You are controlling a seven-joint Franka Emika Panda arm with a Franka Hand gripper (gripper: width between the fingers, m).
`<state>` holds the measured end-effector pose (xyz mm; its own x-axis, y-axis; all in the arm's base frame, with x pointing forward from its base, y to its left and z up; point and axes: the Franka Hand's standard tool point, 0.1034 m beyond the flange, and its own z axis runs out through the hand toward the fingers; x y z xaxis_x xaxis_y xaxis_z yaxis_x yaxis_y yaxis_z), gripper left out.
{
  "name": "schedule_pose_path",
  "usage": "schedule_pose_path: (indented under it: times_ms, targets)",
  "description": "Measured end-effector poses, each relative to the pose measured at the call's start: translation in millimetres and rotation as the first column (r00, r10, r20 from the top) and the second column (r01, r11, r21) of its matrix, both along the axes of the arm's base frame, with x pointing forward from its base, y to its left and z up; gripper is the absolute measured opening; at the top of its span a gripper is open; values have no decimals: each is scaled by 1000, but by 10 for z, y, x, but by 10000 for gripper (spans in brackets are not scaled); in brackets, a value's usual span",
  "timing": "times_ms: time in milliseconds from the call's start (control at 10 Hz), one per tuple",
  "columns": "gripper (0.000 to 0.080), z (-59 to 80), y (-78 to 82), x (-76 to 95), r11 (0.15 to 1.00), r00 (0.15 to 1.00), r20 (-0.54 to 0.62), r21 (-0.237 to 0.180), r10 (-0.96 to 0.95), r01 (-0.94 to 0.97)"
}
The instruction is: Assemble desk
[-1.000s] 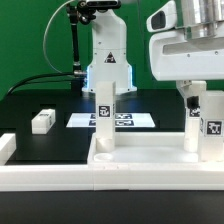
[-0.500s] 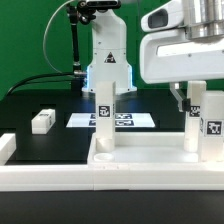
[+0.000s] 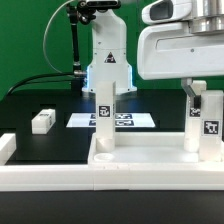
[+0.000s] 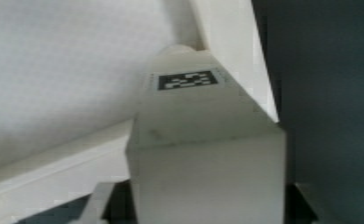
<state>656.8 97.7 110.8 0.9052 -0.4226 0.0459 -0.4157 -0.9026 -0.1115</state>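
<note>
Desk tabletop [image 3: 140, 160] lies at the front against the barrier wall [image 3: 40, 178], three leg posts upright in it. Gripper [image 3: 203, 95] sits over the right post [image 3: 207, 128]; grip unclear. One leg [image 3: 42, 121] lies loose.

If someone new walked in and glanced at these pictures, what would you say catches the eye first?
First, the big white robot wrist and its gripper hanging over a short white square leg post at the exterior view's right; whether the jaws grip it is unclear. Next, a second upright tagged post standing mid-frame in the wide white rimmed tabletop panel. A loose white leg post lies on the black table at the exterior view's left.
</note>
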Motion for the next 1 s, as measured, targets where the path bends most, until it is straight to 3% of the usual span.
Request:
schedule_pose_path:
  times_ms: [300,600,700,800,900,1000]
  targets:
    - [291,-7,-32,-7,970,970,-26,16,-240,241]
    - [291,-13,-47,-55,714,712,-99,30,-695,700]
    - [291,-13,-44,-63,591,590,-133,37,-796,806]
    - [291,-19,-56,-88,414,416,-184,49,-891,909]
    - [291,-18,-93,-95,405,407,-190,51,-893,913]
    - [291,-21,-72,-103,336,338,-202,41,-919,941]
